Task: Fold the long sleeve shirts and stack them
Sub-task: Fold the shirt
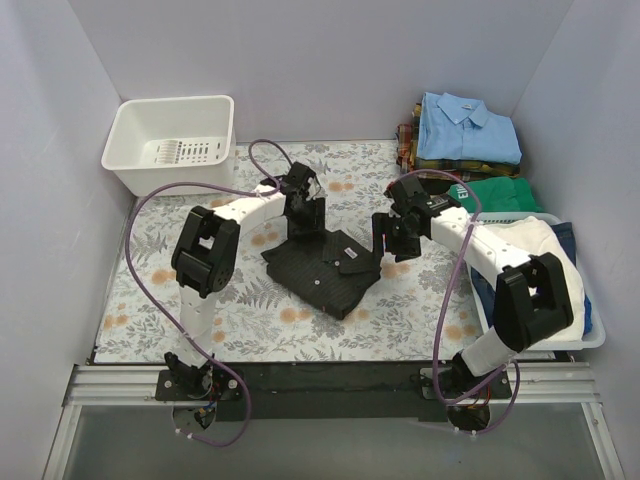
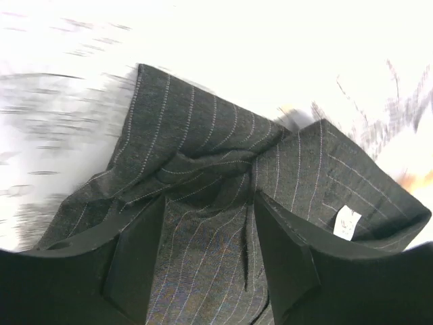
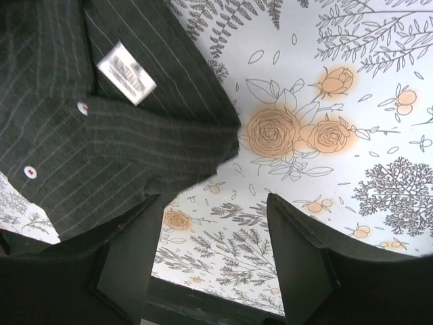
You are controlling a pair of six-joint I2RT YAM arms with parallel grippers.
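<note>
A black-charcoal pinstriped shirt [image 1: 325, 268] lies folded in the middle of the floral tablecloth. My left gripper [image 1: 303, 212] is open over the shirt's far left edge. In the left wrist view [image 2: 210, 200] its fingers stand wide apart over rumpled pinstripe cloth [image 2: 203, 135]. My right gripper [image 1: 390, 240] is open beside the shirt's right edge. In the right wrist view [image 3: 215, 203] it hangs over bare tablecloth, with the shirt's buttoned front [image 3: 81, 135] and white label [image 3: 126, 73] just left of its left finger. A light blue folded shirt [image 1: 468, 128] tops a stack at the back right, with a plaid one [image 1: 408, 148] under it.
An empty white basket [image 1: 175, 145] stands at the back left. A green garment [image 1: 500, 192] lies in front of the stack. A bin [image 1: 590, 335] at the right edge holds white cloth [image 1: 535, 250]. Walls close in the left, back and right sides.
</note>
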